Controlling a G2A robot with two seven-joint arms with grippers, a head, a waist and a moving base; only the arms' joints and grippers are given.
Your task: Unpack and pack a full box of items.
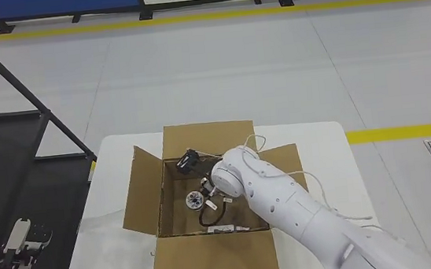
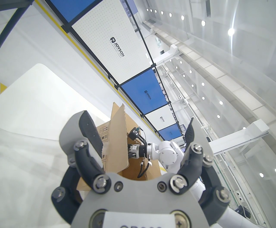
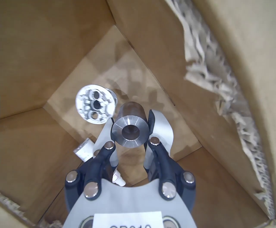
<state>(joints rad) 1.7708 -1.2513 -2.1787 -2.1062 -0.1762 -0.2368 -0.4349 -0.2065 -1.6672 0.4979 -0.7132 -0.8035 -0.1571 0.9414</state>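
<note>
An open cardboard box (image 1: 151, 200) stands on the white table (image 1: 323, 147). My right gripper (image 3: 131, 123) is down inside the box, shut on a dark metal cylinder (image 3: 130, 125) with a hollow end. Beside it on the box floor (image 3: 103, 64) rests a silver round flanged part (image 3: 96, 104) with several holes, which shows in the top view as a pale disc (image 1: 195, 199). A small white piece (image 3: 83, 149) lies near the fingers. My left gripper (image 2: 138, 131) is open and holds nothing; it is off to the side of the box (image 2: 117, 138), looking toward the right arm (image 2: 168, 153).
The box flaps (image 1: 213, 261) are folded outward on all sides. A torn corrugated edge (image 3: 226, 90) runs along one box wall. A black frame (image 1: 40, 121) stands left of the table, and my left gripper is over the dark floor mat.
</note>
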